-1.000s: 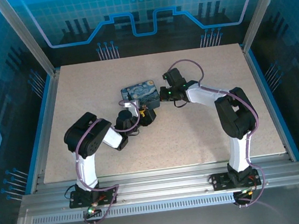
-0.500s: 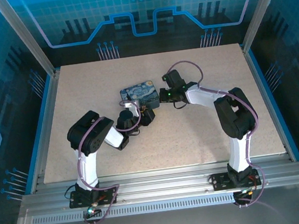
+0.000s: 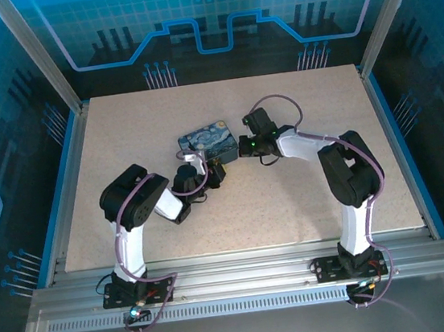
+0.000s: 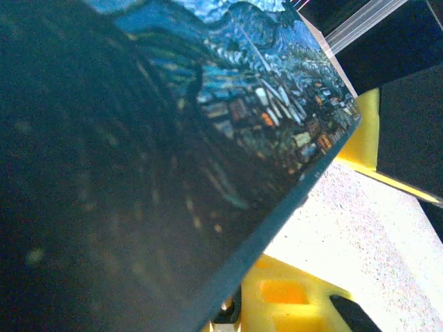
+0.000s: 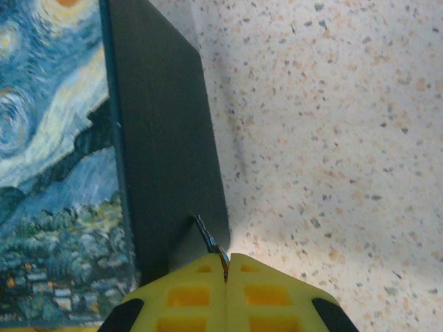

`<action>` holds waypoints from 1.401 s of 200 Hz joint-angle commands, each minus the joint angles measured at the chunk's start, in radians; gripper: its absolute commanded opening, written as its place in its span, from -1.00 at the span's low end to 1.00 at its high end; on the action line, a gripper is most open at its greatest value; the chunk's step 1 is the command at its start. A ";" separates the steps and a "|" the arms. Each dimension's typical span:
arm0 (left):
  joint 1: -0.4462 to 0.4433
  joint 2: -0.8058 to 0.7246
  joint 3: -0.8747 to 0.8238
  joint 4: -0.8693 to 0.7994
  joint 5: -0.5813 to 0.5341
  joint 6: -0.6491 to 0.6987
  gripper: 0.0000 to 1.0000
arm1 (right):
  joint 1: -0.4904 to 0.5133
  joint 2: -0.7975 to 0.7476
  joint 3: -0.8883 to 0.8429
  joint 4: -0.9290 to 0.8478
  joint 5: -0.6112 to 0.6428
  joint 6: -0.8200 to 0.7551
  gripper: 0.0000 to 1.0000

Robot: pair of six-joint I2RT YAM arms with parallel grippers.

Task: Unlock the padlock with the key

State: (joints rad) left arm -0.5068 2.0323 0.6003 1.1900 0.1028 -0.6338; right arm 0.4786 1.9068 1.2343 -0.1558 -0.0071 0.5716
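Two robot arms meet at a flat, rectangular dark-blue box printed with a swirling night sky (image 3: 204,136). The box lies on the speckled beige counter (image 3: 307,196).

The right gripper (image 3: 240,145) sits at the box's right end. Its jaws are together, and the yellow pads (image 5: 263,294) pinch the base of the thin, dark metal key (image 5: 210,243). The key juts out from between the pad tips and slants toward the box's plain dark side wall, low down near that wall's corner. Its tip lies against the wall or just beside it; the right wrist view does not settle which. The painted lid runs along the far side of that wall from the key, and bare counter lies on the near side.

The left gripper (image 3: 211,170) is at the box's near edge. In the left wrist view, the painted lid partly hides its two yellow pads (image 4: 294,304). One pad is beneath the lid's edge and the other is hidden behind the box. The jaws are nearly closed, and I cannot tell whether they press on the box.
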 commanded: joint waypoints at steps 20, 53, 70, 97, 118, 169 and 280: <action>0.013 -0.079 -0.031 -0.122 0.039 0.000 -0.88 | 0.003 -0.095 -0.058 0.025 0.005 -0.014 -1.00; 0.014 -0.140 -0.017 -0.256 0.073 -0.005 -1.00 | -0.012 -0.161 -0.128 0.056 -0.001 -0.009 -1.00; 0.013 -0.164 -0.013 -0.302 0.083 -0.014 -1.00 | -0.019 -0.201 -0.167 0.065 -0.009 -0.010 -1.00; 0.012 -0.196 0.025 -0.409 0.128 -0.032 -1.00 | -0.031 -0.286 -0.260 0.110 -0.036 0.003 -1.00; 0.010 -0.213 0.051 -0.471 0.152 -0.042 -1.00 | -0.040 -0.361 -0.335 0.141 -0.055 0.017 -1.00; 0.006 -0.249 0.109 -0.560 0.195 -0.081 -1.00 | -0.062 -0.540 -0.526 0.255 -0.168 0.074 -1.00; 0.001 -0.216 0.190 -0.570 0.261 -0.200 -1.00 | -0.011 -0.674 -0.743 0.469 -0.176 0.215 -1.00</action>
State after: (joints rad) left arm -0.5003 1.8168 0.7567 0.5953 0.3195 -0.7853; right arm 0.4389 1.2224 0.5182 0.2001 -0.1841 0.7376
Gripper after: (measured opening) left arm 0.121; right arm 0.061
